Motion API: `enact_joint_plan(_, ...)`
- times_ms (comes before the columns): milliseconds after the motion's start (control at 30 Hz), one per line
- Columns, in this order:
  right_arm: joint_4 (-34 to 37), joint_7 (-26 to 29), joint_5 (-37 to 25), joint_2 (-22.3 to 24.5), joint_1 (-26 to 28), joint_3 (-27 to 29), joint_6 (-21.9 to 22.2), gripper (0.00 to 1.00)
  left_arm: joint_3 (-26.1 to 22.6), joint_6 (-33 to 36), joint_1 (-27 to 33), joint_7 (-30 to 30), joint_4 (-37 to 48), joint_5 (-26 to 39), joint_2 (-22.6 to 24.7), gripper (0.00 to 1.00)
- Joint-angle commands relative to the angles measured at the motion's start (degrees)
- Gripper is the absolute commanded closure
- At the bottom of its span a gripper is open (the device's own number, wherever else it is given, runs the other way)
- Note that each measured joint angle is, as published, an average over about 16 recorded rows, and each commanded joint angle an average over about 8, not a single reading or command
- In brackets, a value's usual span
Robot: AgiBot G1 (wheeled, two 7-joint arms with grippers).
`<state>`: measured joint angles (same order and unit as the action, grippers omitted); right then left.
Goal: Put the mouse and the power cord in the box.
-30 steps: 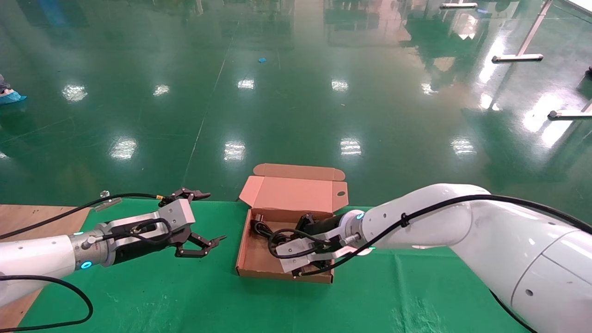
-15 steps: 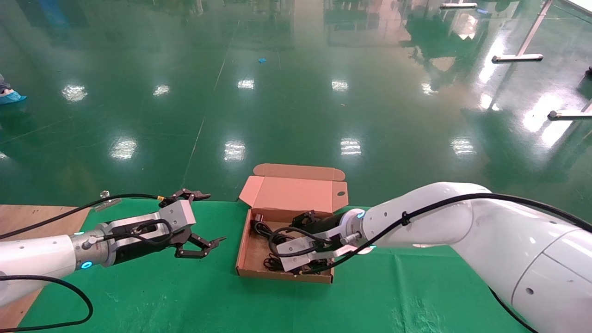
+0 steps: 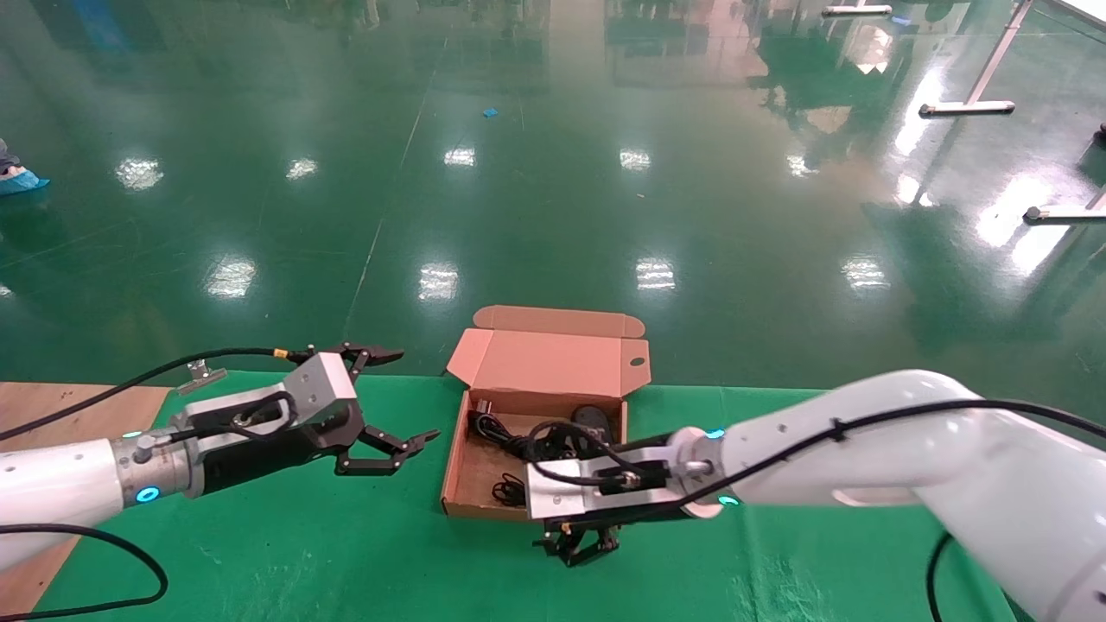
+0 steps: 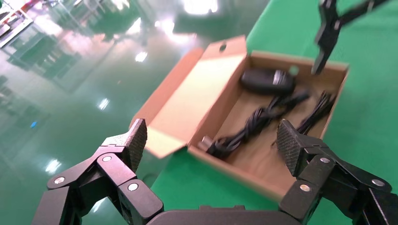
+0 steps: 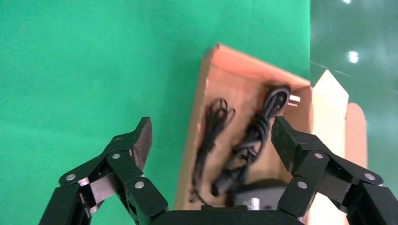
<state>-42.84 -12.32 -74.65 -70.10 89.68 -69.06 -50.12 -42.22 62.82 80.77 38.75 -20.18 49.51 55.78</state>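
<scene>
The tan box (image 3: 484, 506) stands open on the green cloth, its lid (image 3: 553, 363) tilted up at the back. Inside lie the black mouse (image 3: 593, 418), the twisted power cord (image 3: 508, 438) and the thin mouse wire (image 3: 506, 492). My right gripper (image 3: 579, 546) hangs open just outside the box's near wall, holding nothing. Its wrist view looks into the box (image 5: 239, 93) at the power cord (image 5: 256, 136) and mouse (image 5: 256, 194). My left gripper (image 3: 410, 396) is open, left of the box and apart from it. Its wrist view shows the mouse (image 4: 267, 80) and power cord (image 4: 253, 126).
Green cloth (image 3: 346, 561) covers the table around the box. A bare wooden strip (image 3: 43, 415) shows at the far left. The table's back edge runs just behind the lid, with glossy green floor beyond. My right forearm (image 3: 821, 449) reaches in from the right.
My right gripper has drawn back out of the box to its near side, open, leaving the mouse inside. My left gripper has edged a little toward the box.
</scene>
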Motion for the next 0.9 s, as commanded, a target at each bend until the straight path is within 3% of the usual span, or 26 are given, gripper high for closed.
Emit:
enact_joint_plan(33,-1.3,0.9,1.3,1.4,-1.2,2.2,-1.5,0.0,1.0,0.9,-0.8,-2.0,-2.1,-0.3,-0.8,0.0)
enact_joint_plan(900,-17.8,13.3,19.0,20.3,-16.3,30.7,-20.6,0.0,14.5,12.7,-10.7,-27.5,-29.6,-4.2,-11.5,0.0)
